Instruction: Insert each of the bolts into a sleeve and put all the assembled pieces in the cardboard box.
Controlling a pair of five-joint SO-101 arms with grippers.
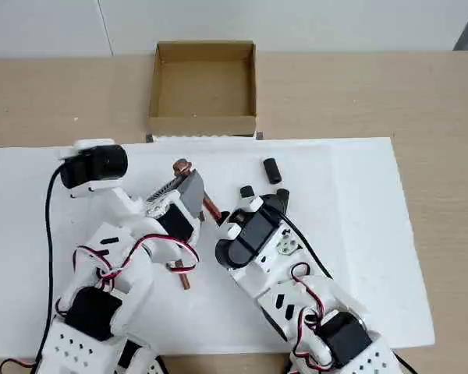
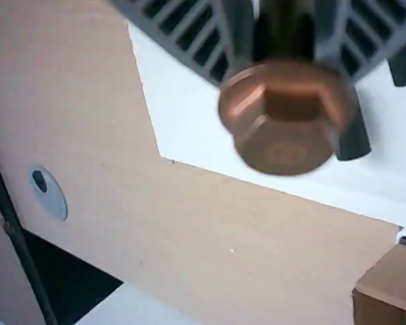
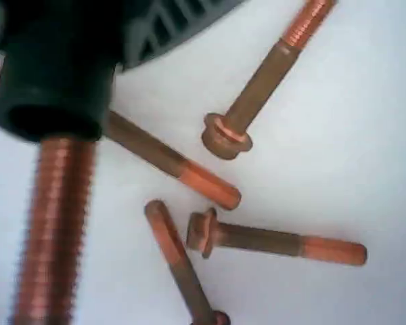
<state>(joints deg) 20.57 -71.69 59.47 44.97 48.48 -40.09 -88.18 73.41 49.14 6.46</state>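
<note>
Nearest, loose bolts (image 3: 271, 240) are being borne by the white sheet (image 1: 359, 234); a bolt (image 2: 284, 118) is being clamped by the left gripper (image 2: 284, 34), a sleeve (image 3: 51, 95) by the right gripper (image 3: 54, 68); the cardboard box (image 1: 203, 125) is being borne beyond the sheet's far edge.

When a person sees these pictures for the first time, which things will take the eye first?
First the copper bolt, its hexagonal head large in the left wrist view, clamped in the left gripper. Then the black sleeve with a threaded bolt end at its mouth, and loose bolts scattered on the white mat beneath. The cardboard box beyond the mat stands empty.
</note>
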